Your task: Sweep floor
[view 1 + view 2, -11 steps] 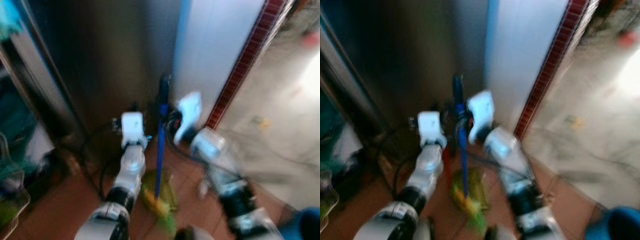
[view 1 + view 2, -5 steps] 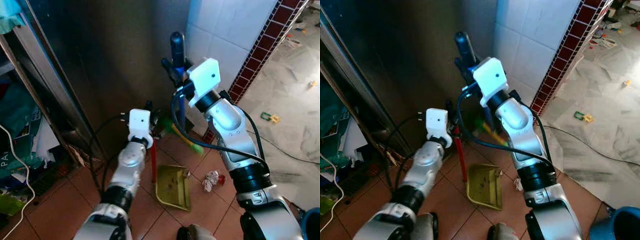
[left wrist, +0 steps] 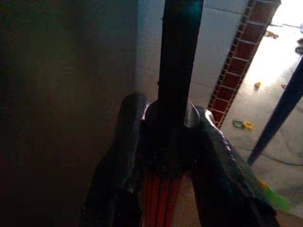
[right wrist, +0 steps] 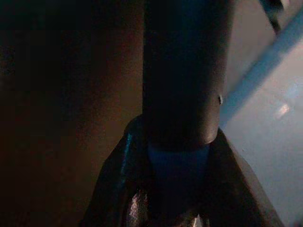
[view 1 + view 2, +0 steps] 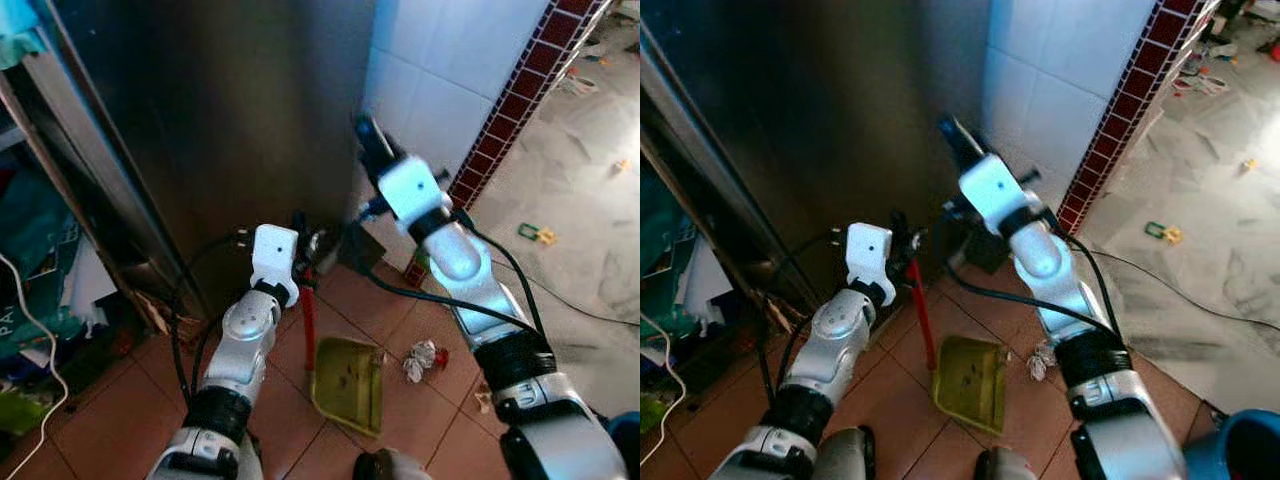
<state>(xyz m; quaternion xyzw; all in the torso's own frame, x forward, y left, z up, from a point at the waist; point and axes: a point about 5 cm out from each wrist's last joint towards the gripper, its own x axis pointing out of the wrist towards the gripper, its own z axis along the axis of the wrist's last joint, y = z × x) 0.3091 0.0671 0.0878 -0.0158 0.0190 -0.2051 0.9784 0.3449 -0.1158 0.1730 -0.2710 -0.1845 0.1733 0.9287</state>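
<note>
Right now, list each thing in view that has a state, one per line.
Left claw: shut on the dustpan's red handle.
Right claw: shut on the broom's blue handle.
Dustpan: on the tiled floor, handle upright, a few specks inside.
Broom: held up off the floor near the tiled wall.
Crumpled scrap: on the floor beside the dustpan, not swept in.

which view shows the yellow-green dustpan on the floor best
The left eye view: the yellow-green plastic dustpan lies whole on the brown tiles. The right eye view shows it too; the left wrist view catches its red handle in the left gripper.
</note>
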